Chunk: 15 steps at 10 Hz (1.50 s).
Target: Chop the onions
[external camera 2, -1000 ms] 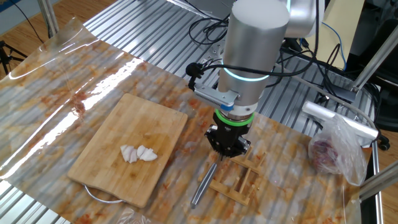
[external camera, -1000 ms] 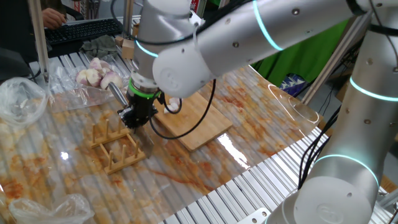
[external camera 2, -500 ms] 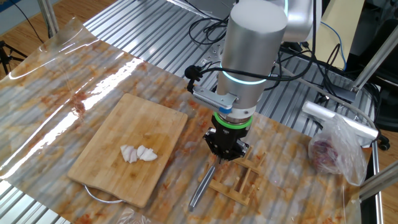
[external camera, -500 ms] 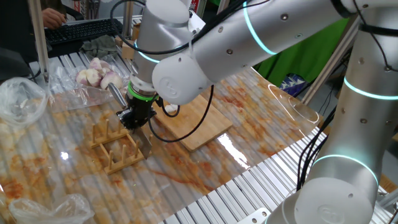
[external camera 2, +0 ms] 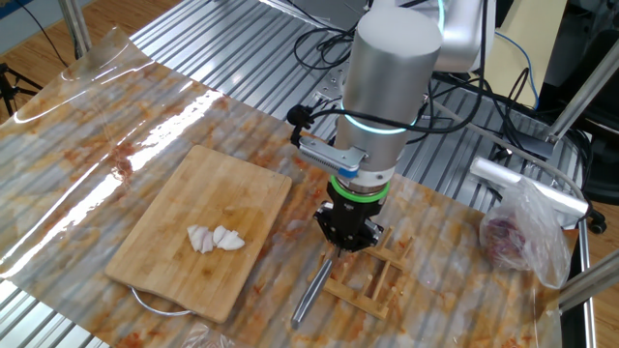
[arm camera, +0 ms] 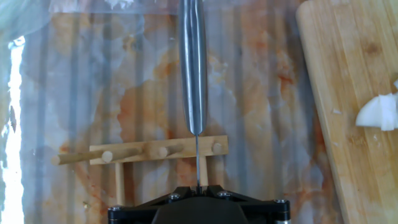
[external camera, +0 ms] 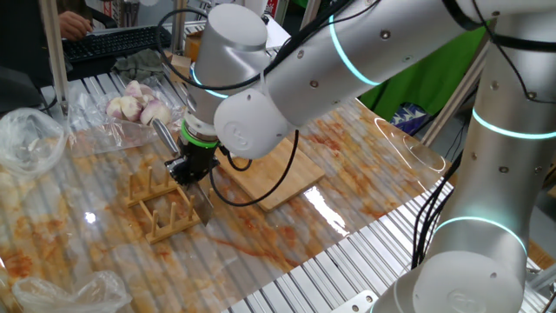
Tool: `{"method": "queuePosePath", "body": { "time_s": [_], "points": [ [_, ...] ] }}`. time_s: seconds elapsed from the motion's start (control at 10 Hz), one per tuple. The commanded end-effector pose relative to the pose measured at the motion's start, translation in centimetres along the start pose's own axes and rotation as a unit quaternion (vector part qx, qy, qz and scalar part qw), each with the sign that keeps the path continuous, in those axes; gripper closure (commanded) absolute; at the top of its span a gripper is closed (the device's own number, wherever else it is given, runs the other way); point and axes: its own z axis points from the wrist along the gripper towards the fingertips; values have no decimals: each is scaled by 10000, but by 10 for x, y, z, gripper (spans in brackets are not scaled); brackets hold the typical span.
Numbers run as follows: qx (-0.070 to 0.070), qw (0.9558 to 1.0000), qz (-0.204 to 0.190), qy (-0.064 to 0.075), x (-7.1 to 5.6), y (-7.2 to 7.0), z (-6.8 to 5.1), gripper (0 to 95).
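A few small pale onion chunks lie on the wooden board; they also show at the right edge of the hand view. In one fixed view the arm hides them on the board. My gripper stands over the wooden rack, right of the board. It is shut on a knife. In the hand view the steel handle points away from my gripper, and the thin blade edge runs between the fingers, across the rack.
A clear bag of whole pinkish bulbs lies at the back; it also shows in the other fixed view. Crumpled plastic bags lie to the left. A stained plastic sheet covers the ribbed metal table.
My gripper has barely moved, with the knife still in it. The onion chunks and the board have not moved.
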Motion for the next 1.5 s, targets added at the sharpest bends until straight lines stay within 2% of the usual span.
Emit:
{"method": "queuePosePath", "body": {
  "time_s": [0.1, 0.7, 0.9, 1.0, 1.2, 1.5],
  "points": [
    [6, 10000, 3, 7, 0, 0, -2, 950],
    [35, 9999, 87, 49, 0, 0, -2, 950],
    [78, 9997, 169, 148, 0, 0, -2, 950],
    [128, 9994, 166, 292, 0, 0, -2, 950],
    [218, 9985, 121, 486, 0, 0, -2, 950],
    [199, 9989, 91, 424, 0, 0, -2, 950]
  ]
}}
